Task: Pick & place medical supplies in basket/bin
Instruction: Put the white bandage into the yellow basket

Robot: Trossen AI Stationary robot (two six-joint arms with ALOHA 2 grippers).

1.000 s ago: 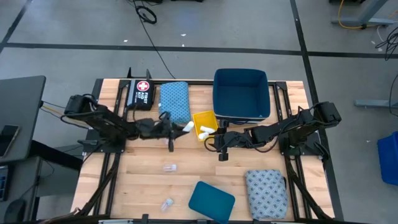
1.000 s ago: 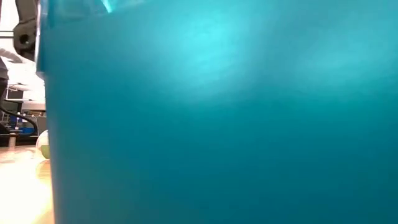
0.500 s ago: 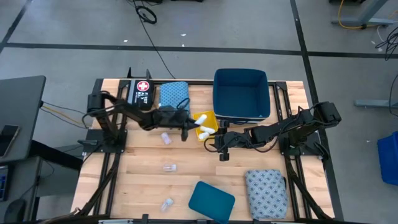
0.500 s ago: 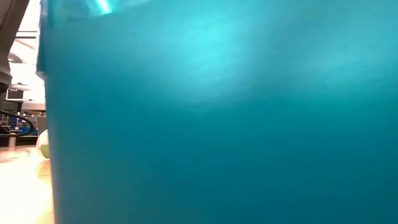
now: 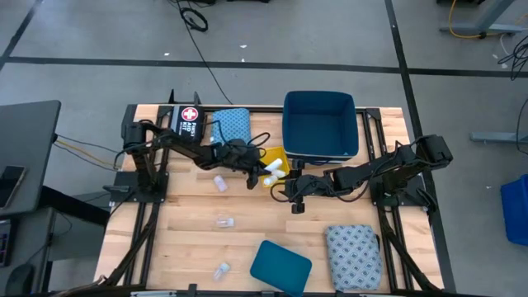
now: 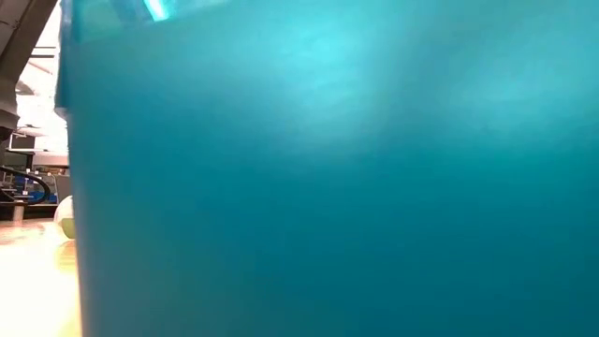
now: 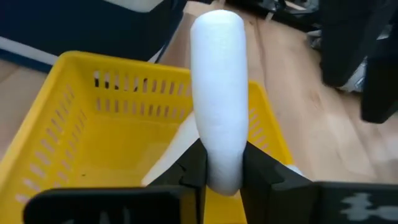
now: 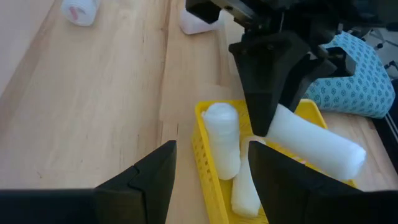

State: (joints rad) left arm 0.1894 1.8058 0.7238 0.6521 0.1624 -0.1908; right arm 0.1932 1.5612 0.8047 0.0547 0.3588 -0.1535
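Placement step being carried out: small white cylindrical gauze roll (image 7: 217,93) being pinched between fingers of left gripper (image 7: 222,169), directly above yellow slotted plastic basket (image 7: 74,130). Two white rolls (image 8: 225,140) already lying in basket below. Release judged next. Right gripper (image 8: 211,171) being held spread, just beside basket.
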